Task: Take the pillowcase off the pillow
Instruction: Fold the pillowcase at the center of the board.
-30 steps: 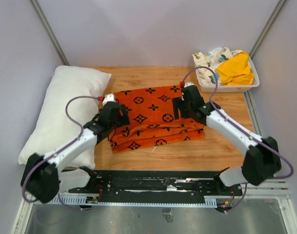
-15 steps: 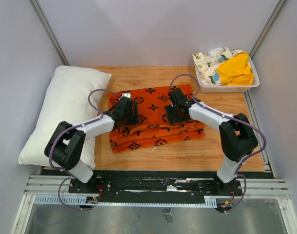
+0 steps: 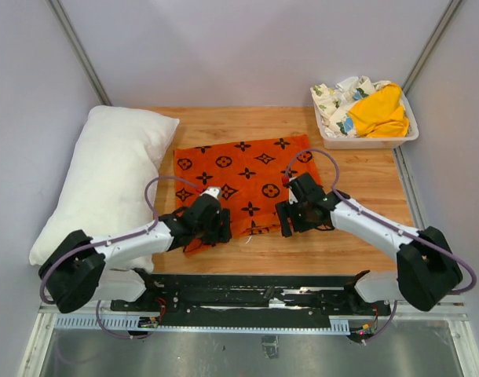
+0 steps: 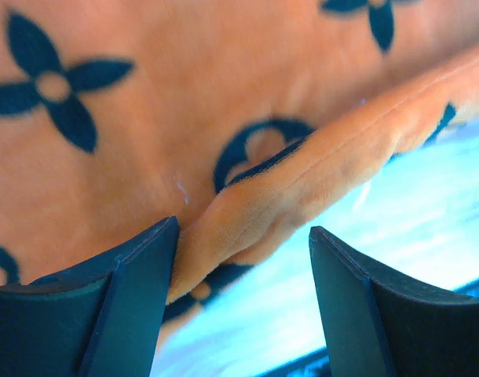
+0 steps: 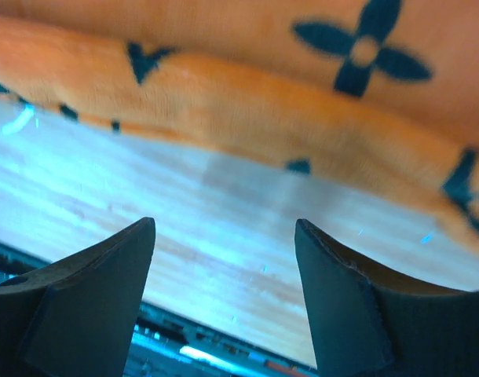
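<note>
Pillowcase [image 3: 239,173] lies flat, bare pillow [image 3: 106,181] at its 9 o'clock. Left fingers [image 4: 129,306] sit open around the 7 o'clock hem. Right fingers [image 5: 90,306] open too, just off its 5 o'clock edge.

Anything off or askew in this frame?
Minor only: the near edge of the pillowcase is rumpled and doubled over, one fold inside the open left gripper. The pillow lies bare alongside, reaching past the left edge of the tabletop. Nothing spilled or damaged.
</note>
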`<state>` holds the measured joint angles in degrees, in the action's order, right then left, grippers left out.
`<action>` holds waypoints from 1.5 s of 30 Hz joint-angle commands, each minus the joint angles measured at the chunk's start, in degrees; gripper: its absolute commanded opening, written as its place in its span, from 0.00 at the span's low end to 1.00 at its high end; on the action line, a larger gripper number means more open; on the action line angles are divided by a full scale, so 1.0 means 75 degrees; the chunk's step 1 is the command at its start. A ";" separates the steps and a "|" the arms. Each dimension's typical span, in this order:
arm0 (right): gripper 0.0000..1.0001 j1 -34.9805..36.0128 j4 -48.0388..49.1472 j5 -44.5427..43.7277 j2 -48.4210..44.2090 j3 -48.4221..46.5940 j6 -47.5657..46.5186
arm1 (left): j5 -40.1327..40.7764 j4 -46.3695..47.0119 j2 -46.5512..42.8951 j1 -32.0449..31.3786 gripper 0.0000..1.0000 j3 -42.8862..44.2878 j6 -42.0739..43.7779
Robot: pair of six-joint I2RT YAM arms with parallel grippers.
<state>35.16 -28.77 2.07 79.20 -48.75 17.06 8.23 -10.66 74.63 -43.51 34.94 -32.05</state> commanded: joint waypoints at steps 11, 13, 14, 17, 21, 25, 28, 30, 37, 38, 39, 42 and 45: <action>0.85 -0.0666 -0.0430 -0.0937 -0.3129 0.1077 0.1173 | -0.0302 -0.0604 -0.2286 -0.1331 0.72 -0.1137 -0.1433; 0.82 -0.1606 -0.0196 -0.0597 -0.3207 0.1164 0.1142 | -0.0024 -0.0685 -0.2199 -0.1319 0.76 -0.0892 -0.1155; 0.80 -0.2079 -0.0111 -0.0422 -0.3173 0.1203 0.1117 | 0.0127 -0.0697 -0.2063 -0.1323 0.79 -0.0738 -0.1026; 0.77 -0.3192 0.0200 -0.0049 -0.2967 0.1296 0.1023 | 0.0477 -0.0702 -0.1620 -0.1216 0.84 -0.0205 -0.0743; 0.77 -0.3851 0.0830 0.0028 -0.2440 0.1402 0.0893 | -0.0632 0.0034 -0.1180 -0.0089 0.86 0.0142 -0.0310; 0.74 -0.4229 0.1535 0.0671 -0.1791 0.1462 0.0918 | -0.1626 0.0719 -0.0859 0.1305 0.86 0.0451 0.0071; 0.67 -0.4254 0.2008 0.1321 -0.1327 0.1463 0.0928 | -0.1456 0.0626 -0.0308 0.1774 0.86 0.1016 0.0423; 0.60 -0.4256 0.2201 0.1543 -0.1104 0.1457 0.0987 | -0.1282 0.0666 0.0127 0.1992 0.87 0.1292 0.0560; 0.27 -0.4260 0.1239 0.1814 -0.1271 0.1288 0.0867 | -0.1577 0.0932 0.1298 0.2523 0.86 0.1682 0.0687; 0.26 -0.4266 0.0998 0.1774 -0.1451 0.1302 0.0841 | -0.1598 0.0970 0.1352 0.2584 0.86 0.1671 0.0682; 0.26 -0.4275 0.0748 0.1679 -0.1621 0.1291 0.0813 | -0.1629 0.0997 0.1408 0.2654 0.86 0.1664 0.0694; 0.27 -0.4356 0.0074 0.1316 -0.1897 0.1131 0.0682 | -0.1715 0.1064 0.1608 0.2826 0.86 0.1663 0.0728; 0.27 -0.4477 -0.0589 0.1034 -0.1689 0.0782 0.0523 | -0.1746 0.1113 0.1892 0.2922 0.86 0.1715 0.0763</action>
<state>3.36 -24.27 13.21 65.80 -39.35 23.20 -3.57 -4.58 86.56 -22.70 46.50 -27.79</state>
